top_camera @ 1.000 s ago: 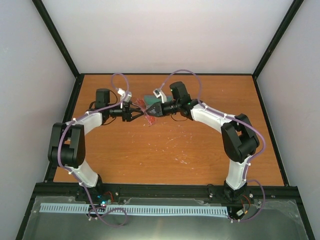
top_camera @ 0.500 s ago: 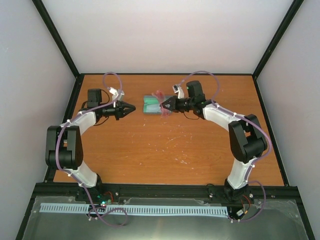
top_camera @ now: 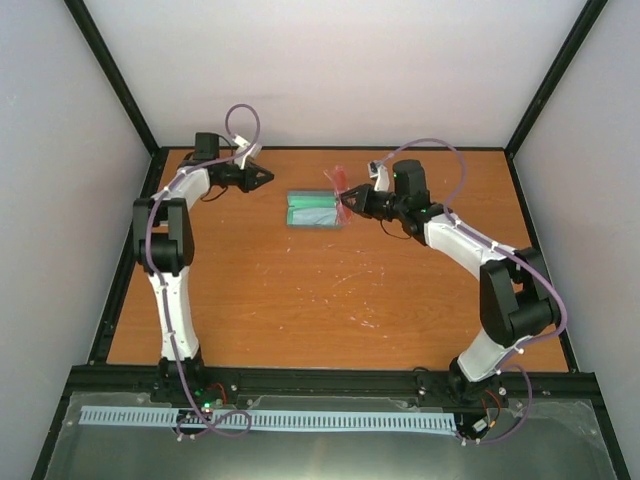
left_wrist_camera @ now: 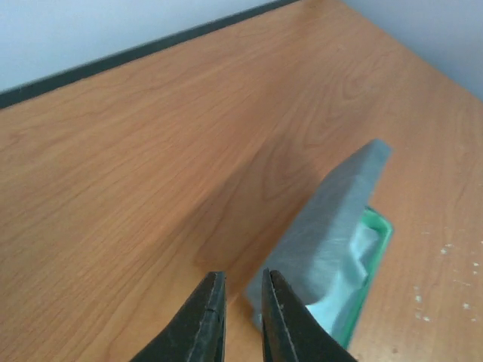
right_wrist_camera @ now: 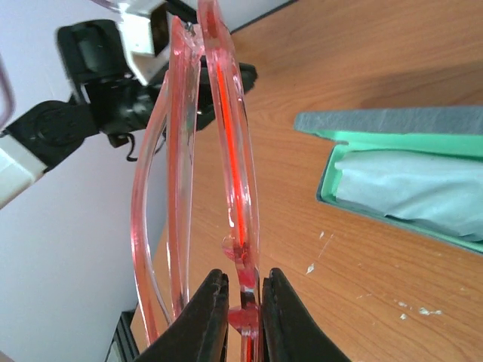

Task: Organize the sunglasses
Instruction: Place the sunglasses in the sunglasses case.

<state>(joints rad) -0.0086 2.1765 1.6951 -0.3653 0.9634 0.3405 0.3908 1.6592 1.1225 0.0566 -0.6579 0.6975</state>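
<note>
Sunglasses (right_wrist_camera: 226, 151), red-pink frame, pinched in right tool (right_wrist_camera: 243, 277) above worktop (top_camera: 330, 300) just beside open grey-blue case (top_camera: 314, 210), likely poised for stowing over the cloth (right_wrist_camera: 407, 185) inside; left tool (left_wrist_camera: 241, 275) empty, nearly closed, moving well apart near far-left corner.

We see an open grey-blue case (top_camera: 314, 210) lying on the wooden table (top_camera: 330, 300), between the left gripper (top_camera: 266, 177) and the right gripper (top_camera: 345, 203). It sits apart from the left one and near the tips of the right one. Its green lining faces up, and a light-blue cloth (right_wrist_camera: 411, 188) lies inside, to the left of the right gripper. White specks (right_wrist_camera: 313, 265) dot the wood just ahead of that gripper. White walls (top_camera: 330, 70) and a black frame (top_camera: 120, 90) surround the table.
</note>
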